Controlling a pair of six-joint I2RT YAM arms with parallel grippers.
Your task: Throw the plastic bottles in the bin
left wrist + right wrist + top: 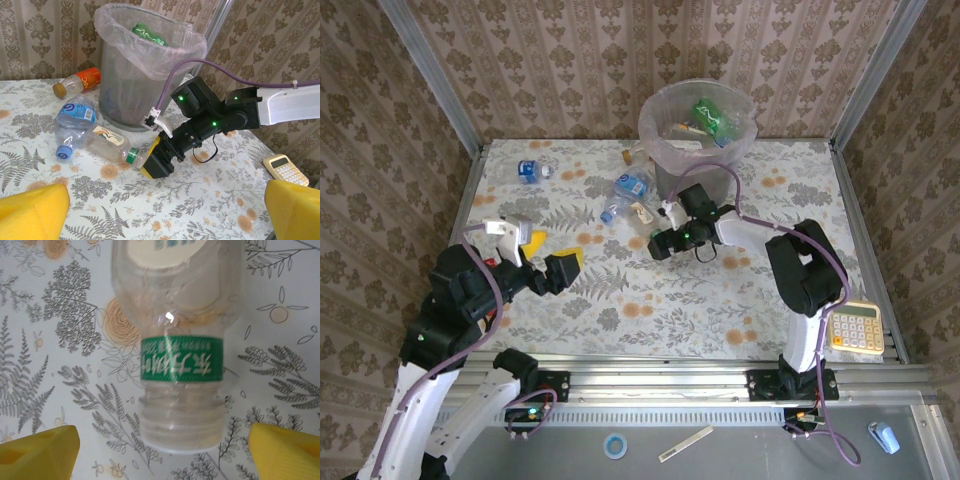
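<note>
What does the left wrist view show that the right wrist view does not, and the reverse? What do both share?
Left wrist view: the bin, an orange-labelled bottle, a blue-labelled bottle, a calculator. Right wrist view: white characters on the green band. Shared: the clear bottle lying on the flowered cloth, the right gripper open astride its neck.

White Chinese characters run along the green band (pixel 181 364) on the clear bottle (pixel 175 295) below me; I cannot read them.
</note>
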